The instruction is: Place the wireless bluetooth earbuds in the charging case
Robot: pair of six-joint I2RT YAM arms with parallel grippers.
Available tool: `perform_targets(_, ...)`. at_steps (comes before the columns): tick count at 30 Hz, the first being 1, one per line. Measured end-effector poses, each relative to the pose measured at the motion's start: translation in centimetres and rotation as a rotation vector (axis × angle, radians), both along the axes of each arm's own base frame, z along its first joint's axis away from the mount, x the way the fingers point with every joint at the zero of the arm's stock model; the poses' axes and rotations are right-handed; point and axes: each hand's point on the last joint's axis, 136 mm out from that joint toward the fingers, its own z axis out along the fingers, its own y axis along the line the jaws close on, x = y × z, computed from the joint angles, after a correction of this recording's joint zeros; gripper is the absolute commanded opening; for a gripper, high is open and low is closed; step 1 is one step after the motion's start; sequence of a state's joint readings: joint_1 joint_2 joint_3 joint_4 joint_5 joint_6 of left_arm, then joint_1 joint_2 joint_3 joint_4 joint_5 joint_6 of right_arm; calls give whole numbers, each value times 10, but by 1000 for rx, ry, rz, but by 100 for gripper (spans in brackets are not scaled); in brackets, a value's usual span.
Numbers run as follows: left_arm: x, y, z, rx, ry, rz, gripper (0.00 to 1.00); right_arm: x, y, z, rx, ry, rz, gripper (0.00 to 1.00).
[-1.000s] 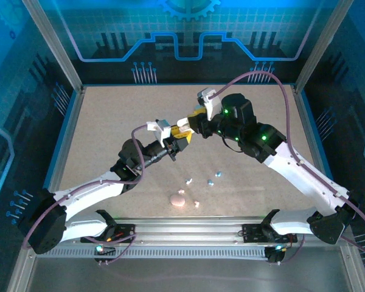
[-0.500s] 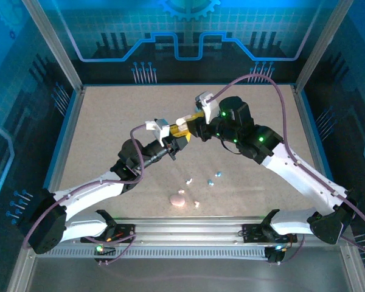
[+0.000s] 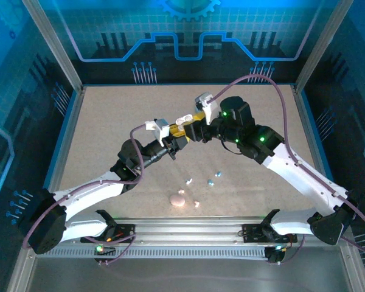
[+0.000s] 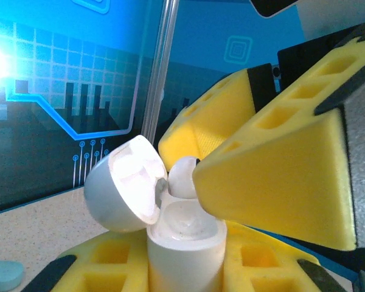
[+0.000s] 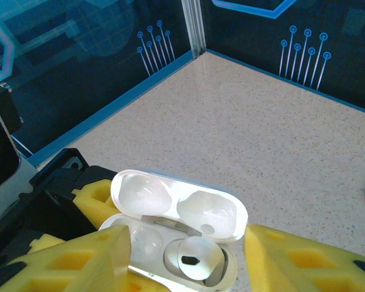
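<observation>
My left gripper (image 3: 175,140) is shut on the base of a white charging case (image 4: 185,243), holding it upright above the table with its lid (image 4: 125,182) hinged open. A white earbud (image 5: 198,258) sits in the case's right socket; the left socket (image 5: 140,240) is empty. My right gripper (image 5: 188,264) hovers just over the case, open, its yellow fingers (image 5: 79,261) standing either side of the earbud without touching it. Several more tiny earbuds (image 3: 209,181) in white, pink and teal lie loose on the table near the front.
A pink case (image 3: 178,199) rests on the table near the front rail, beside the loose earbuds. A teal rounded piece (image 4: 3,275) lies on the table by the held case. The frame posts (image 3: 56,48) and blue walls close in the table.
My right gripper has opened and let go of the white earbud, which now sits in the case. Both grippers have stayed roughly in place.
</observation>
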State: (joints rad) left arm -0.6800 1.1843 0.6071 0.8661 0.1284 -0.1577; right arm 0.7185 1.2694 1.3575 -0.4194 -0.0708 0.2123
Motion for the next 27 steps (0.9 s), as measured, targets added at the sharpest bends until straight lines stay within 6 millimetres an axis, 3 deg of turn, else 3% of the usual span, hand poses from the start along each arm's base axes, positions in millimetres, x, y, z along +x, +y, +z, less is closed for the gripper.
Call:
perform_targets(7, -4, 1, 3, 32, -40, 0, 22, 6, -15, 10, 93, 80, -38, 73)
perform_targets(15, -6, 1, 1, 62, -55, 1, 22, -1, -23, 33, 176, 93, -37, 73)
perform_targets(22, -8, 1, 2, 67, -62, -5, 23, 6, -35, 26, 167, 129, -92, 70)
perform_targets(27, -13, 5, 10, 71, -90, 1, 23, 24, -65, 14, 154, 178, -214, 69)
